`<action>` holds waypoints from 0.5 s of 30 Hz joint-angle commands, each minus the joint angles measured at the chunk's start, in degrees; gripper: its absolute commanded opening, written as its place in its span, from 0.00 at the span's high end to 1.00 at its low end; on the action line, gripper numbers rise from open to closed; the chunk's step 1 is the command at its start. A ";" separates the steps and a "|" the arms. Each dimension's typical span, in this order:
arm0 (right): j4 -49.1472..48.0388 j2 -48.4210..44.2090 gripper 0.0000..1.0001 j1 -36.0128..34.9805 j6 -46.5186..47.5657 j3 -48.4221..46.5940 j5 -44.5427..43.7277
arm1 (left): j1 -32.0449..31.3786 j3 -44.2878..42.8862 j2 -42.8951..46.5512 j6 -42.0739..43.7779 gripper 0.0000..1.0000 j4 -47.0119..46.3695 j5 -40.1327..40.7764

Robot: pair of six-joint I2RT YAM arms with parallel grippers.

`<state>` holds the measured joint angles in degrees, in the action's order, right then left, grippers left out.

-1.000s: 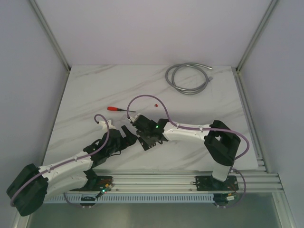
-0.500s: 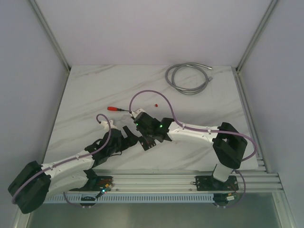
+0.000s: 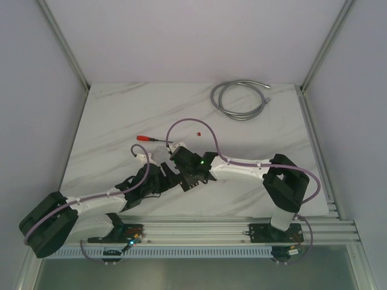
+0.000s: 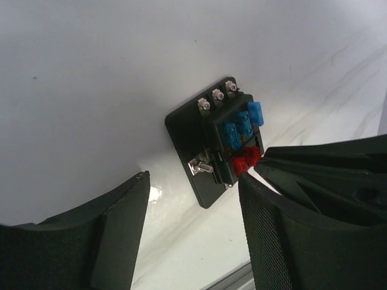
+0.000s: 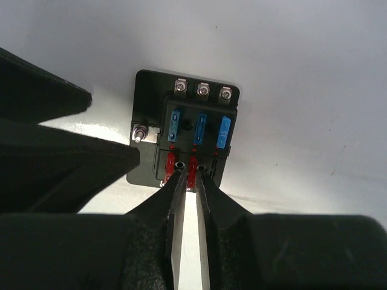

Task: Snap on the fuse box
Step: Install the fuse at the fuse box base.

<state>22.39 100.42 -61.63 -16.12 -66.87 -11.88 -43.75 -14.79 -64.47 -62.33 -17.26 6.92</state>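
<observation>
The fuse box [image 4: 214, 148] is a small black block on a flat base, lying on the white table with three blue fuses above and red fuses [image 5: 192, 171] below. In the top view the two grippers hide most of it. My right gripper [image 5: 190, 176] has its thin fingertips pressed on either side of the middle red fuse. My left gripper [image 4: 193, 179] stands open just short of the box with nothing between its fingers [image 4: 124, 217]. In the top view, the left gripper [image 3: 162, 175] and right gripper [image 3: 179, 162] meet over the box.
A red-handled screwdriver [image 3: 145, 138] lies just beyond the grippers, and a loose tiny red fuse [image 3: 197, 132] to its right. A coiled grey cable [image 3: 239, 99] rests at the back right. An aluminium rail [image 3: 211, 229] runs along the near table edge.
The left arm has swung forward and right, up to the fuse box, and its jaws have narrowed somewhat. The right gripper's jaws have closed in on the red fuse.
</observation>
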 commanded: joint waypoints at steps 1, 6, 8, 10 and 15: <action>-0.35 0.90 0.83 -0.08 -1.44 0.70 -1.18 | -1.26 -0.68 -2.38 -1.23 0.33 -3.80 -1.53; -0.42 0.85 0.89 -0.07 -1.93 0.76 -1.33 | -2.31 -0.86 -4.75 -2.35 0.42 -5.10 -1.32; -0.43 0.78 0.92 -0.05 -2.26 0.85 -1.31 | -2.67 -0.70 -5.02 -2.81 0.45 -5.56 -0.98; -0.46 0.78 0.94 0.06 -2.54 1.00 -1.16 | -2.95 -0.49 -5.17 -3.12 0.47 -5.95 -0.88; -0.38 0.93 0.96 0.42 -3.28 2.14 -1.21 | -3.51 -0.33 -5.99 -3.85 0.53 -6.93 -0.68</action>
<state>22.15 100.64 -61.56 -17.85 -66.50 -11.92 -46.76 -14.83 -69.54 -65.10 -21.91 6.04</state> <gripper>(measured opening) 0.063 0.489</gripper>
